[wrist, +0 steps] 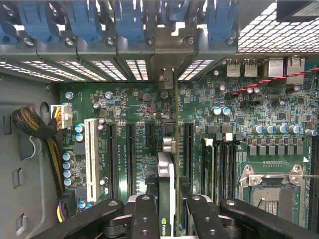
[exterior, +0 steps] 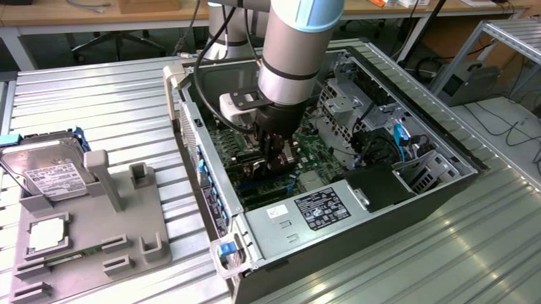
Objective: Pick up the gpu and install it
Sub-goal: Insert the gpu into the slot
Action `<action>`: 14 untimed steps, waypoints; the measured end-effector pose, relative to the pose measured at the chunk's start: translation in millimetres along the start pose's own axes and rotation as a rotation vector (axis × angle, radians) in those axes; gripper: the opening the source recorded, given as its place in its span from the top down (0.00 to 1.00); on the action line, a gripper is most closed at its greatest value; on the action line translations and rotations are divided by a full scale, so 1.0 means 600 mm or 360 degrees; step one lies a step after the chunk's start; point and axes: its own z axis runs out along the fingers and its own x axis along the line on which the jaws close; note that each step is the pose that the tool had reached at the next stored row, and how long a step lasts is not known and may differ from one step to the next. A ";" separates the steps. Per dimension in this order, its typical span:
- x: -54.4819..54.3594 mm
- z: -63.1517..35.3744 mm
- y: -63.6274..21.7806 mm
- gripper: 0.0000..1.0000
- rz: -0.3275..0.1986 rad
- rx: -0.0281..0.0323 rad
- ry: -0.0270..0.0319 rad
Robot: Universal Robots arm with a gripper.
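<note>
The gripper [wrist: 172,216] is clamping the gpu [wrist: 168,169] edge-on. It is hanging over the motherboard [wrist: 134,104] inside the computer case [exterior: 321,259].

The gripper [wrist: 168,204] holds the gpu [wrist: 166,169] edge-on over the green motherboard [wrist: 144,107], with one finger closed on each face of the card. The metal bracket [wrist: 166,77] at the gpu's far end meets the rear wall of the case, next to a row of blue retention clips [wrist: 127,20]. On one side of the gpu lie black expansion slots [wrist: 112,154], a white slot [wrist: 91,159] and, farther out, a sleeved cable bundle [wrist: 32,124]. On the gpu's opposite side lie memory slots [wrist: 222,164] and the CPU socket [wrist: 271,196].
</note>
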 end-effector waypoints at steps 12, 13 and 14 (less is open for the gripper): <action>0.000 0.002 0.001 0.73 0.0000 -0.00001 0.00002; 0.000 0.002 0.001 0.73 0.0000 -0.00001 0.00002; 0.000 0.002 0.001 0.73 0.0000 0.00000 0.00001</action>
